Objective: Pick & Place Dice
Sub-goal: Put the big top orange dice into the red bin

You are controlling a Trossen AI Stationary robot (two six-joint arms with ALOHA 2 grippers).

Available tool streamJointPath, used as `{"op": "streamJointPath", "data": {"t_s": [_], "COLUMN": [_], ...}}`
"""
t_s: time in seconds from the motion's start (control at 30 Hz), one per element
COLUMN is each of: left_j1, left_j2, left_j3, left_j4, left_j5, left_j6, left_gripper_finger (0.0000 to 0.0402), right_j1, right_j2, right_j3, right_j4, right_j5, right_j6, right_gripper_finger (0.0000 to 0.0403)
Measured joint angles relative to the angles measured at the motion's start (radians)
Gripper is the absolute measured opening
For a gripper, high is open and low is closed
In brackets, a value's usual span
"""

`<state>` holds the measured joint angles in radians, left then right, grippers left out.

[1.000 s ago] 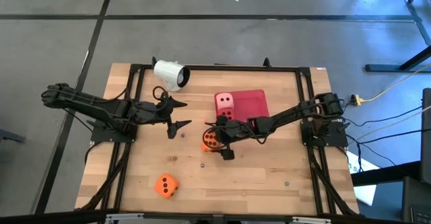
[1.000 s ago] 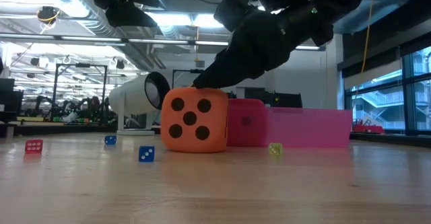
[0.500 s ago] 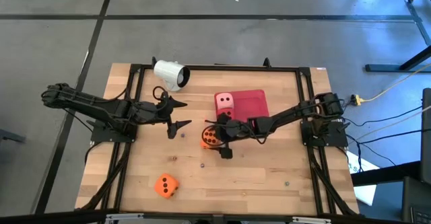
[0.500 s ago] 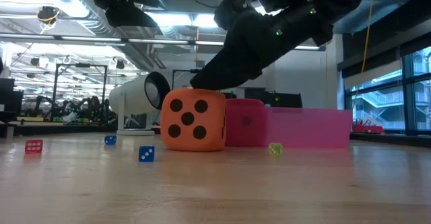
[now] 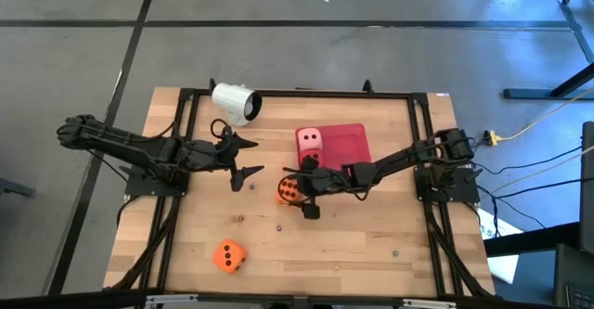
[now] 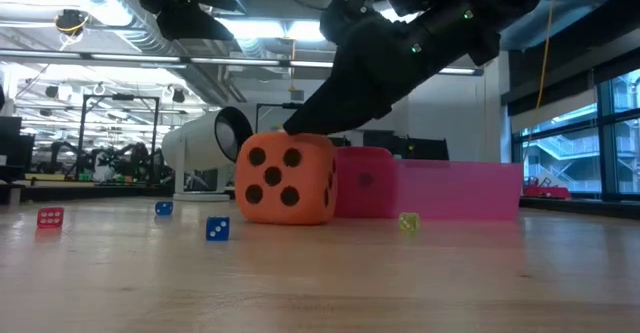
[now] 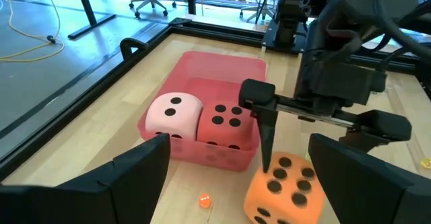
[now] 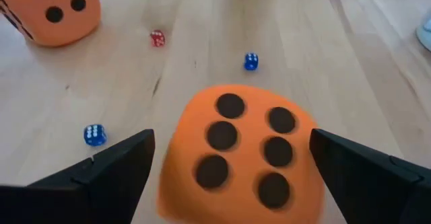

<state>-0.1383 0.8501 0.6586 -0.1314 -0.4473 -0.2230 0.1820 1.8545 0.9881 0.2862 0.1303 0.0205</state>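
Nearest the front edge of the table [image 5: 371,244] lies one orange die [image 5: 227,255], alone and well apart from both arms. Small loose dice are scattered on the wood: a tiny red one [image 6: 50,217], two blue ones [image 6: 217,229] and a yellowish one [image 6: 408,221] in the low view.

Mid-table, the right claw [image 5: 303,191] straddles the second orange die [image 5: 289,190], its six-pip face up in the right wrist view. The fingers [image 8: 114,173] are spread wide, one on each side of the die; whether they touch it cannot be told. The die rests on the wood, just beside the red tray's front wall.

The left claw [image 5: 245,158] waits to the left of that die, its fingers wide apart and holding nothing.

Behind, the red tray [image 5: 357,135] holds the pale pink die [image 7: 174,114] and the red die [image 7: 225,124] side by side, touching. Farthest back, the white lamp-like cylinder stands on its base, tilted sideways, near the table's far left corner
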Motion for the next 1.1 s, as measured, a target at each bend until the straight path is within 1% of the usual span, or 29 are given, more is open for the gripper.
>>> {"op": "streamJointPath", "data": {"t_s": [0.23,0.33,0.4,0.53,0.77,1.1], "left_j1": [0.0,0.0,0.0,0.0,0.0,0.0], "left_j2": [0.0,0.0,0.0,0.0,0.0,0.0], "left_j3": [0.0,0.0,0.0,0.0,0.0,0.0], "left_j4": [0.0,0.0,0.0,0.0,0.0,0.0], "left_j5": [0.0,0.0,0.0,0.0,0.0,0.0], "left_j6": [0.0,0.0,0.0,0.0,0.0,0.0], "left_gripper_finger": [0.0347,0.0347,0.0347,0.0347,0.0347,0.0347], "right_j1": [0.009,0.006,0.004,0.002,0.003,0.008], "right_j2": [-0.006,-0.006,-0.007,-0.007,-0.008,-0.008], "right_j3": [0.0,0.0,0.0,0.0,0.0,0.0], "right_j4": [0.02,0.019,0.011,0.002,-0.03,-0.036], "right_j5": [-0.01,0.02,0.042,0.04,0.039,0.056], "right_j6": [-0.006,0.005,0.026,0.056,0.193,0.177], "right_gripper_finger": [0.0396,0.0396,0.0396,0.0396,0.0396,0.0396]}}
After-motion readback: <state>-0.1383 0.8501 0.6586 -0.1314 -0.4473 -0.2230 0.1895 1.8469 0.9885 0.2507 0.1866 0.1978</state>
